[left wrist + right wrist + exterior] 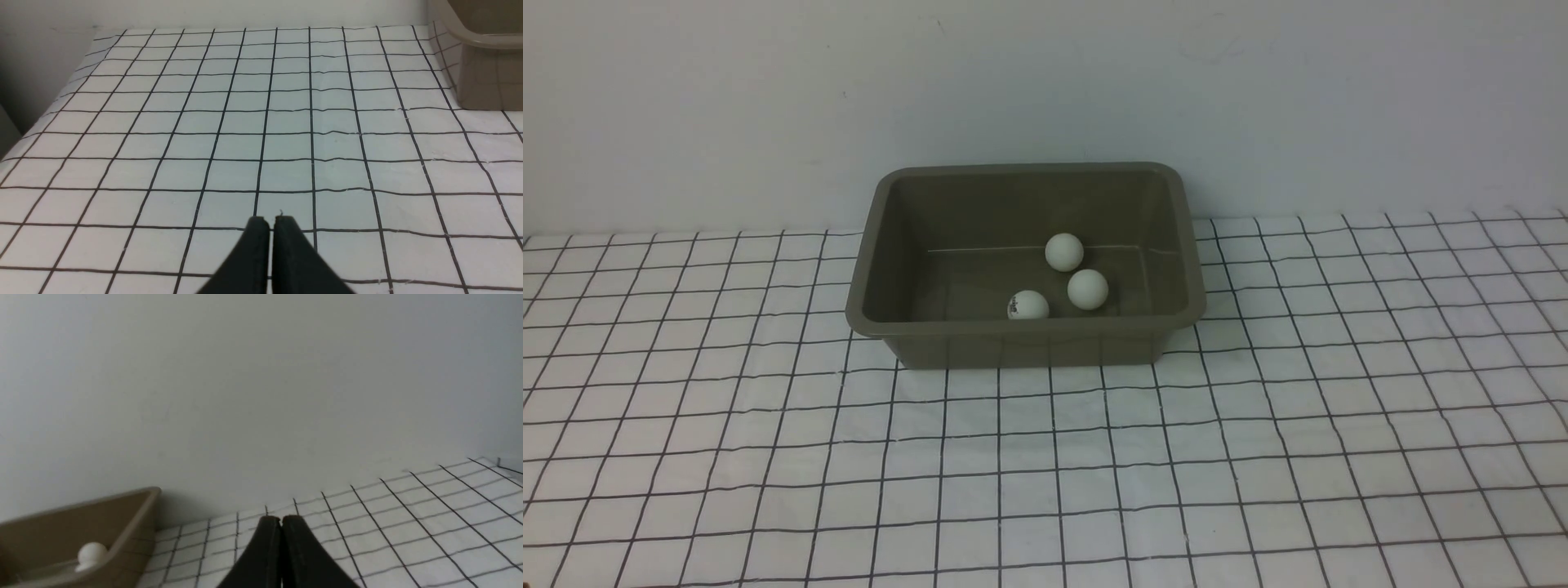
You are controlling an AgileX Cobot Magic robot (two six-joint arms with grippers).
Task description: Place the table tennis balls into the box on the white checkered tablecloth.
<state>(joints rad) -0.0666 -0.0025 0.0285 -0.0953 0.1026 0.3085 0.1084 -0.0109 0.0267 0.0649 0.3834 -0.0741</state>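
Observation:
The olive-grey box (1025, 328) stands on the white checkered tablecloth (1045, 457) near the back wall. Three white table tennis balls lie inside it: one at the back (1064, 251), one to the right (1088, 289), one at the front with a dark logo (1028, 305). A fourth ball is not visible. Neither arm shows in the front view. My left gripper (271, 220) is shut and empty above bare cloth, with a corner of the box (482, 73) at the far side. My right gripper (281, 519) is shut and empty, with the box (122, 526) and one ball (92, 553) off to the side.
A plain pale wall (1045, 82) rises right behind the box. The cloth's left edge (36, 122) drops off beside the wall in the left wrist view. Only checkered cloth lies in front of the box and to both sides of it.

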